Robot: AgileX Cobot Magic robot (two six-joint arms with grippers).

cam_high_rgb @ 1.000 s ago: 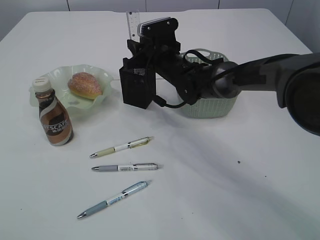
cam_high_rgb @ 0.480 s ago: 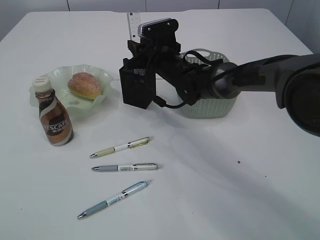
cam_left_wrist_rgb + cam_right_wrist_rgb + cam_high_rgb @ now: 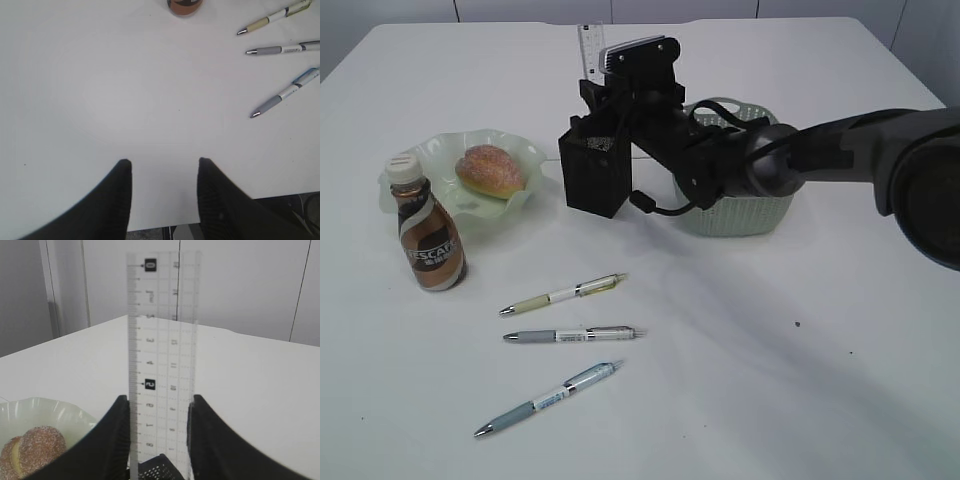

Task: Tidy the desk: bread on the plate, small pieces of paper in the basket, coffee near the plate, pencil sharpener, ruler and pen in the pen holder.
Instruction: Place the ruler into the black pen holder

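My right gripper [image 3: 159,401] is shut on the clear ruler [image 3: 162,365], which it holds upright with the lower end at the mouth of the black mesh pen holder [image 3: 161,467]. From outside, the ruler [image 3: 591,45] sticks up above the pen holder [image 3: 592,182] and the right gripper [image 3: 603,112]. Three pens [image 3: 563,293] lie in front on the desk [image 3: 800,380]. The bread [image 3: 492,168] sits on the plate [image 3: 528,152], and the coffee [image 3: 428,235] stands beside it. My left gripper [image 3: 162,162] is open over bare desk. Paper pieces and pencil sharpener are out of view.
The pale green basket [image 3: 750,215] stands right of the pen holder, partly behind my right arm. The left wrist view shows the three pens [image 3: 282,49] at its upper right, the coffee's base [image 3: 184,5] at the top, and the desk's near edge below the fingers.
The ruler and the right gripper have shifted slightly to the right above the pen holder. The left gripper has not moved.
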